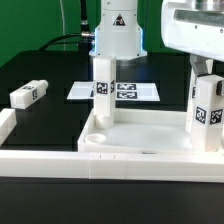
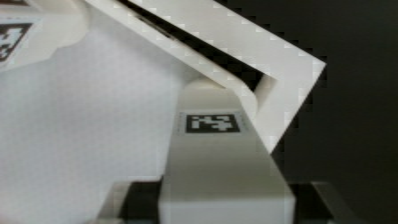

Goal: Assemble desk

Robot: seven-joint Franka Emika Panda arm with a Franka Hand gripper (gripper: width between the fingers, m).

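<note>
Grip: your gripper (image 1: 207,70) has its jaws part-closed around a leg (image 1: 207,112), upright.
Top: the top (image 1: 140,135) lies below, leg at its right corner in the exterior view.
Risk: a tilted leg could jam in the socket.

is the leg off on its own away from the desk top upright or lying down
Lying down. The loose leg rests on its long side on the black table, plain end facing the camera, unlike the legs standing on the desk top.
</note>
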